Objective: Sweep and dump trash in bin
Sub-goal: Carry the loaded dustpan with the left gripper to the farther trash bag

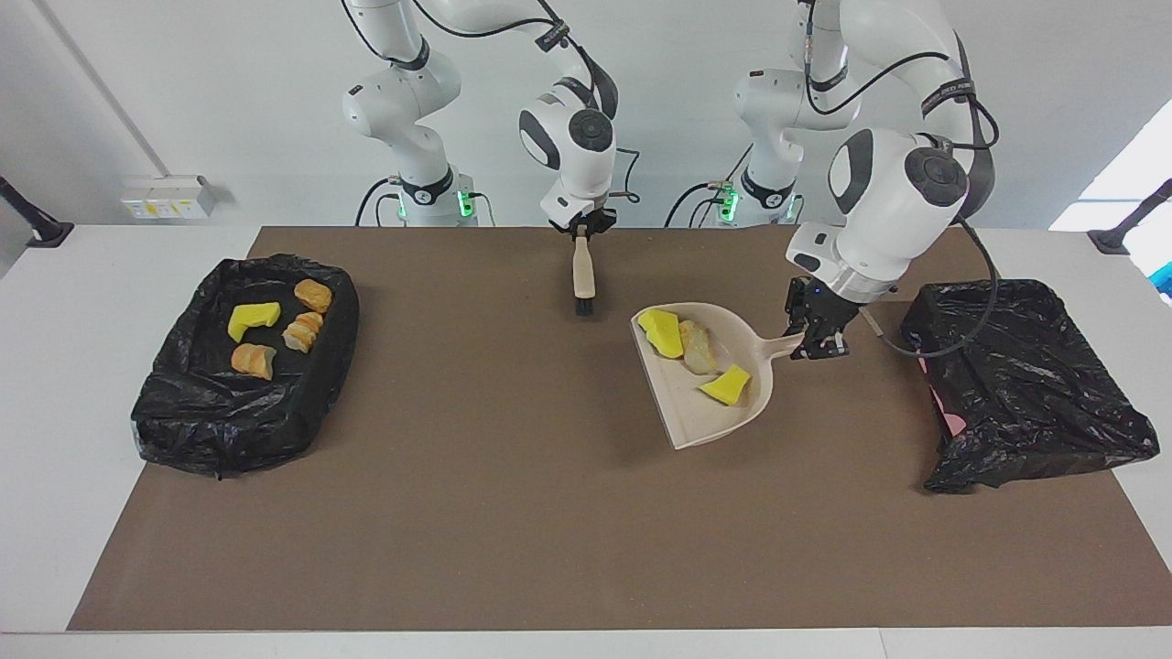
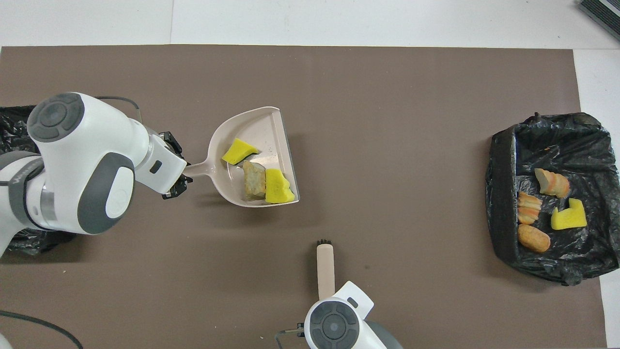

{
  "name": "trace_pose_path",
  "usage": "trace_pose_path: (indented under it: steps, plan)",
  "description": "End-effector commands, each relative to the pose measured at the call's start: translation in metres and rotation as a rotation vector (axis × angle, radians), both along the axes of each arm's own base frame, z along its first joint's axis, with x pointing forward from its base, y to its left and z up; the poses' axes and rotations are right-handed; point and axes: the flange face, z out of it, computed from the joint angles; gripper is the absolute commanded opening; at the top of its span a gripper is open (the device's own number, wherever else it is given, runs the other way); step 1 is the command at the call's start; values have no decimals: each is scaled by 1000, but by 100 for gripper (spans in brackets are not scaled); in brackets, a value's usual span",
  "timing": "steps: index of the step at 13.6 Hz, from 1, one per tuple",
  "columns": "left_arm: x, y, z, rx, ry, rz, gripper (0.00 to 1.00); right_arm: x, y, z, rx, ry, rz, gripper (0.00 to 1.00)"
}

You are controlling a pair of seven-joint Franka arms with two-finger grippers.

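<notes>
Trash (image 1: 682, 339): two yellow sponge chunks and one beige lump ride in a beige plastic dustpan (image 1: 696, 412), its handle clamped by the left gripper (image 1: 818, 343) near the black-lined bin (image 1: 1025, 384). Keep it level until over the bin. Right gripper (image 1: 580, 231) grips a brush (image 1: 582, 275).

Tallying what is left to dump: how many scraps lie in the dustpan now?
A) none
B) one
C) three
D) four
C: the dustpan carries two yellow sponge chunks and one pale rocky lump between them.
</notes>
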Motion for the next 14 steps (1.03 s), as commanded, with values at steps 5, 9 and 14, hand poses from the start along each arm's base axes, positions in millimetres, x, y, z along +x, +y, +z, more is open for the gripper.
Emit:
trace_pose_path:
  steps: [5, 9, 14]
  plan:
    - [6, 109, 42, -19, -3, -27, 0, 13, 15, 18, -32, 52, 51, 21]
    - [1, 213, 45, -25, -22, -83, 0, 32, -4, 7, -5, 80, 64, 21]
    - [-18, 340, 65, 93, -38, -117, 0, 30, -3, 7, 12, 92, 49, 25]
